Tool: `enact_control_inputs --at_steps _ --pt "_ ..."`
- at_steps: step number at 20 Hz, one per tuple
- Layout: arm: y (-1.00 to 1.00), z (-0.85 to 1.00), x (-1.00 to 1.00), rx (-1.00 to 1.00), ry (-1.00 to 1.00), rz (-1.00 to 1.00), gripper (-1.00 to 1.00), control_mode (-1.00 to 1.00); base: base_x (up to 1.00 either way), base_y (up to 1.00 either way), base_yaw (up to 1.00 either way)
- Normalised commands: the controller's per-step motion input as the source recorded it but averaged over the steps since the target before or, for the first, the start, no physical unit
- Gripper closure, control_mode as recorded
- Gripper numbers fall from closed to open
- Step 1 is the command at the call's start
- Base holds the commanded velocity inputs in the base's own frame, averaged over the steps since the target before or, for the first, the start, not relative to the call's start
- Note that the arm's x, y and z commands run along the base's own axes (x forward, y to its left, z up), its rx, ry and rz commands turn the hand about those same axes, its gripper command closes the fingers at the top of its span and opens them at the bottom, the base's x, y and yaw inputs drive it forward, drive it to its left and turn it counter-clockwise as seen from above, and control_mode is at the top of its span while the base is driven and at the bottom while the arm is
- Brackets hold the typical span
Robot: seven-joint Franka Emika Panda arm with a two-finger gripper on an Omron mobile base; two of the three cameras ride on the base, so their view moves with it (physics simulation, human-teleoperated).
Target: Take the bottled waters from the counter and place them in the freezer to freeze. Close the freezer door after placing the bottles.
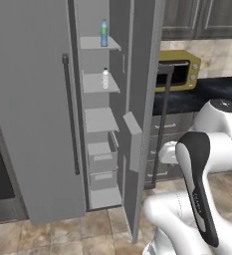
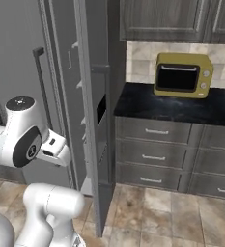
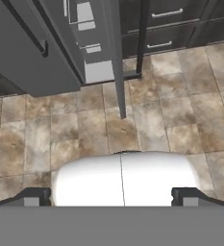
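Both bottled waters (image 1: 104, 34) stand on freezer (image 1: 33, 99) shelves. My tool (image 3: 111, 196) is fully open, empty. The open door (image 1: 140, 114) lies close ahead of it.

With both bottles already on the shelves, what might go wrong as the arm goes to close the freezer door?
The freezer door stands wide open, edge-on to the robot, so a poorly placed push may slip off it. The open claw points at the floor, close to the door. A hard swing might topple the two bottles upright on their shelves.
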Motion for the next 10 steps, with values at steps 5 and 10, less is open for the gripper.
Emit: enact_control_inputs --at_steps 5,10 --pt "0.0 0.0 0.0 0.0 0.0 0.0 -1.0 1.0 0.33 0.0 -0.21" --pt "0.0 0.0 0.0 0.0 0.0 0.0 -1.0 1.0 0.47 0.0 -0.12"
